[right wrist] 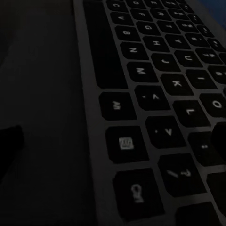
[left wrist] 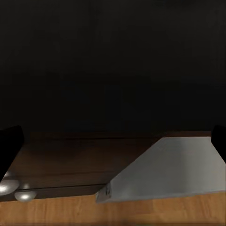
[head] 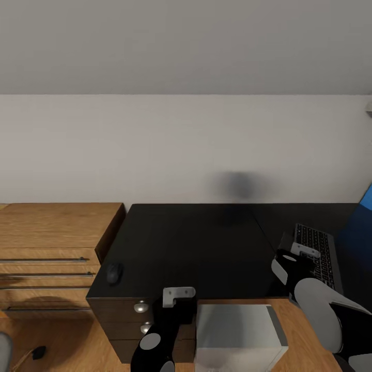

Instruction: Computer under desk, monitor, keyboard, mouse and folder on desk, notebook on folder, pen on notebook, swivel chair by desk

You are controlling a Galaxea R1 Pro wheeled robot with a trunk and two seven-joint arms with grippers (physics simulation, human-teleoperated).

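The black desk [head: 196,243] stands against the pale wall. The dark mouse [head: 114,272] lies at its front left corner. The keyboard [head: 316,254] lies at the right of the top, its keys close up [right wrist: 155,94] in the right wrist view. My right gripper [head: 293,257] hangs open over the keyboard's long left side, fingers [right wrist: 9,143] spread either side of its edge. The light grey computer [head: 240,330] stands on the floor at the desk's front, its top [left wrist: 174,169] in the left wrist view. My left gripper [head: 179,296] is open at the desk's front edge, beside the computer.
An oak dresser [head: 46,243] with bar handles adjoins the desk's left end. Round silver knobs [head: 141,307] mark the desk drawers [left wrist: 9,188]. A blue surface [head: 361,222] cuts in at the right edge; I cannot tell what it is. A small black object [head: 37,353] lies on the oak floor.
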